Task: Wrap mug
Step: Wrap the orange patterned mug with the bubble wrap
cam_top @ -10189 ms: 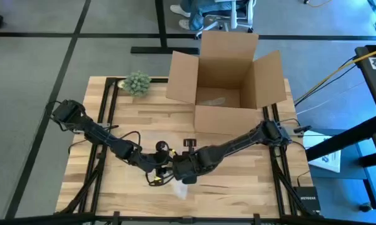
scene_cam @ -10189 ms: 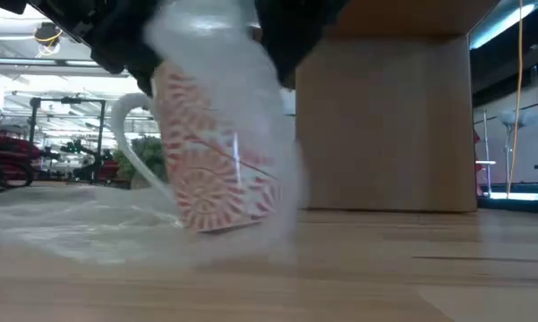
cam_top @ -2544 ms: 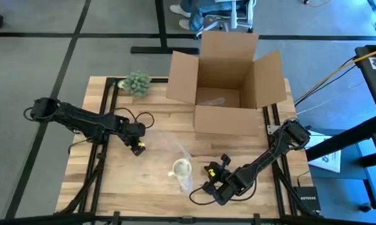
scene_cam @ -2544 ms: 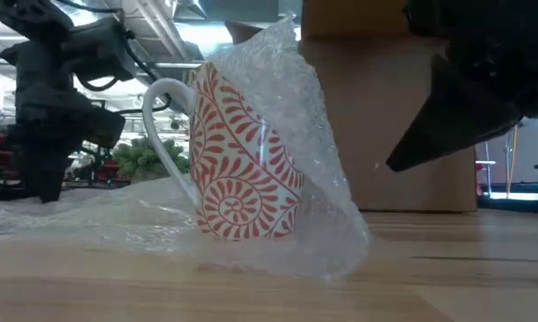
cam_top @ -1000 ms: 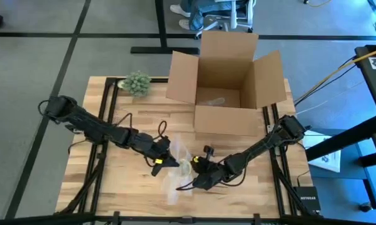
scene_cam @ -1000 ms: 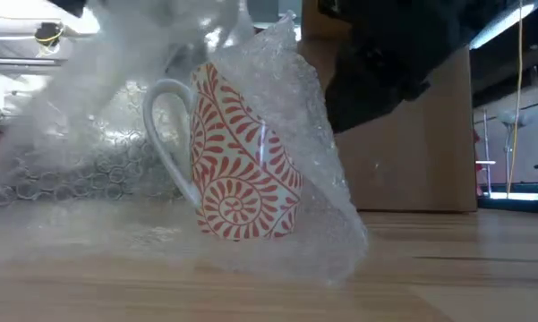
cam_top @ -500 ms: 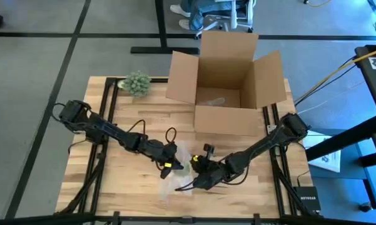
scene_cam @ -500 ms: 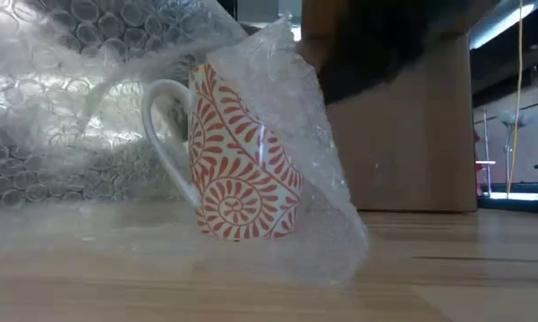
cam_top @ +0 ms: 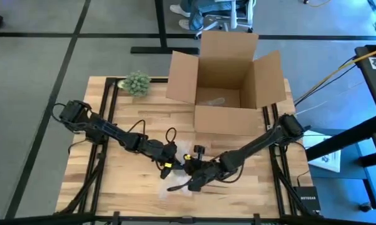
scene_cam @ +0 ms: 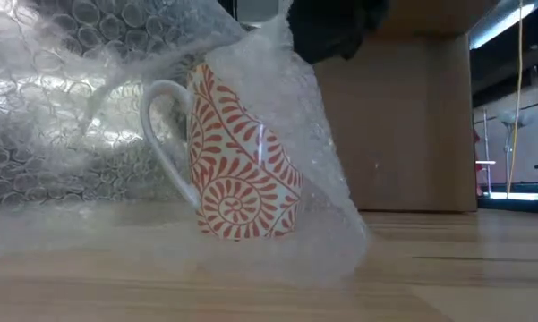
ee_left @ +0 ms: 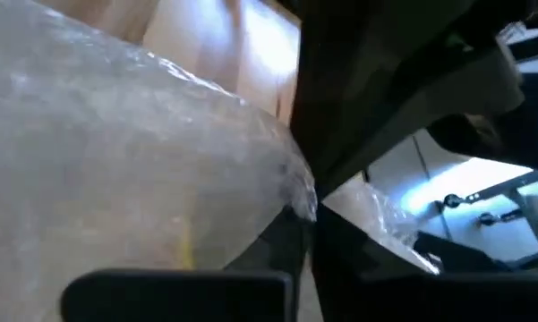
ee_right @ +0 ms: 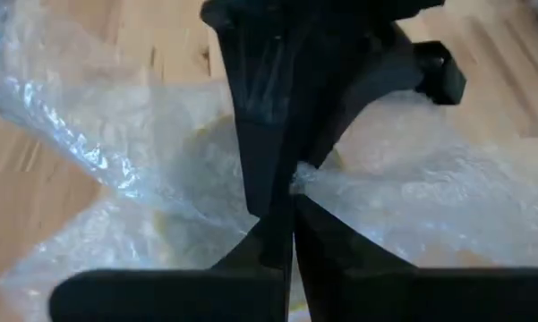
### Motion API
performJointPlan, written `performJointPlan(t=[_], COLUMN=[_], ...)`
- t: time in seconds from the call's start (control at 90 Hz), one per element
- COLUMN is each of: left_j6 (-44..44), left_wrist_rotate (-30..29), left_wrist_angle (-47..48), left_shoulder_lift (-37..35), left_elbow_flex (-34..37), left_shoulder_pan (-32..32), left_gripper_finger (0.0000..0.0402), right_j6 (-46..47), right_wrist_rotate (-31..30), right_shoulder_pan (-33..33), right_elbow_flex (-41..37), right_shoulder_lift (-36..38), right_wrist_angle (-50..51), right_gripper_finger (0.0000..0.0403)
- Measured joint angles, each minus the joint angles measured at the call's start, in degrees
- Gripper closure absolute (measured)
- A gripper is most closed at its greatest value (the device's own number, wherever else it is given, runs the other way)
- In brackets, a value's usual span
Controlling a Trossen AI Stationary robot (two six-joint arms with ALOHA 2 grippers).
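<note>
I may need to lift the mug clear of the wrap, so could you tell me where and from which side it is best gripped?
Grip the mug by its handle. In the low view the loop juts out toward the loose bubble wrap and is bare, while the opposite wall is already covered by wrap, which would probably slip. Come in level from the handle side; the mug stands upright.

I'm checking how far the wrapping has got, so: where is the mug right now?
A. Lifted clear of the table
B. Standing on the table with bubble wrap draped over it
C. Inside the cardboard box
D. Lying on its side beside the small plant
B: in the low view the mug stands upright on the table with bubble wrap over and around it, outside the cardboard box.
</note>
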State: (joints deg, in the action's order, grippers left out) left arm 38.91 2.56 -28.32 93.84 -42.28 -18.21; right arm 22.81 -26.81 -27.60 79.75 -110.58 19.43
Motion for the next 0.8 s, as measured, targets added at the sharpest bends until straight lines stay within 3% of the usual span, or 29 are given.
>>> performJointPlan(t=[0.156,0.489,0.667,0.8], left_j6=[-4.17,-6.69,-11.45,-14.34], left_wrist_rotate=[0.18,4.39,6.39,4.05], left_wrist_angle=[-0.55,-1.52,0.60,7.53], left_shoulder_lift=[0.00,-2.75,-6.32,-11.15], left_elbow_flex=[0.00,-0.26,-0.26,-0.32], left_shoulder_pan=[-0.28,0.54,0.27,-0.38], left_gripper_finger=[0.0392,0.0310,0.0298,0.0301], right_j6=[0.29,1.27,1.31,1.39], right_wrist_rotate=[0.81,2.75,2.80,2.91], right_shoulder_pan=[0.15,0.31,0.31,0.31], right_elbow_flex=[0.02,-0.10,-0.15,-0.15], right_shoulder_lift=[0.00,0.32,0.28,0.28], right_wrist_angle=[0.07,3.61,3.59,3.70], right_gripper_finger=[0.0402,0.0402,0.0402,0.0402])
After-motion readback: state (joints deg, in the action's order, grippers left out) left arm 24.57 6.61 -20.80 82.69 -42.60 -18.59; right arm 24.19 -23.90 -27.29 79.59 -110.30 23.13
